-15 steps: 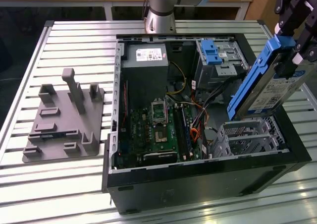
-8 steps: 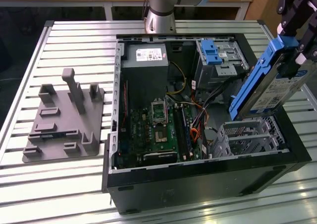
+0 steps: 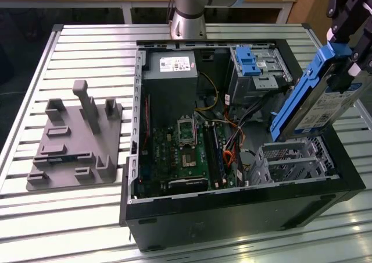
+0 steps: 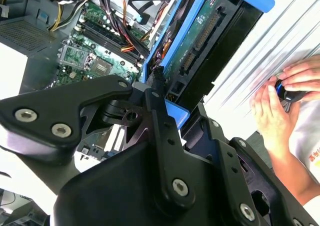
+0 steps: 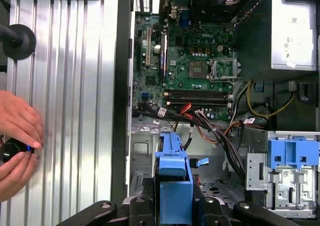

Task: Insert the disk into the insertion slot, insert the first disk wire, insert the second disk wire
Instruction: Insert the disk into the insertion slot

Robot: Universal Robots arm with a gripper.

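Observation:
The disk [image 3: 318, 97], silver with a white label in a bright blue carrier, hangs tilted above the case's corner on the exterior view's right. My gripper [image 3: 349, 65] is shut on its upper end. Just below it sits the insertion slot [image 3: 293, 161], a perforated silver cage inside the open computer case. The second wrist view looks along the disk [image 4: 195, 41] past my gripper [image 4: 165, 101]. In the first wrist view the blue carrier [image 5: 173, 176] stands over the cage [image 5: 141, 151]. Orange and black cables [image 3: 232, 141] lie loose beside the cage; I cannot tell which are the disk wires.
A drive bay with a blue latch [image 3: 253, 62] stands behind the cage, and the power supply [image 3: 171, 65] and motherboard [image 3: 186, 152] take up the case's other side. A grey fixture [image 3: 75, 141] lies on the slatted table. A person's hands [image 5: 17, 136] rest beside the case.

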